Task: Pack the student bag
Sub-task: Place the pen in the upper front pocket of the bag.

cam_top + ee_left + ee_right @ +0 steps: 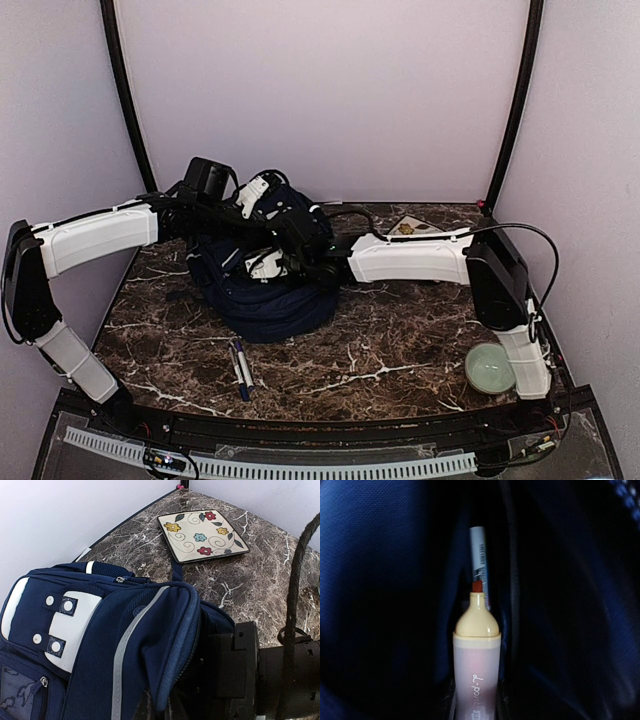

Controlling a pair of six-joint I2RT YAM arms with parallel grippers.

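The student bag [268, 300], a navy-blue backpack with pale trim, stands at the back left of the table. It also shows in the left wrist view [90, 645]. My left gripper [262, 200] is shut on the edge of the bag's opening flap [175, 645] and holds it up; its tips [167, 707] pinch the fabric. My right gripper [280, 263] reaches inside the bag. It [476, 702] is shut on a pink marker with a cream cap [476, 650]. A white pen lies deeper inside the dark bag.
Two blue and white pens lie on the table in front of the bag. A pale green bowl [490, 368] sits at the front right. A flowered square plate [202, 534] lies at the back right, partly behind my right arm [410, 256].
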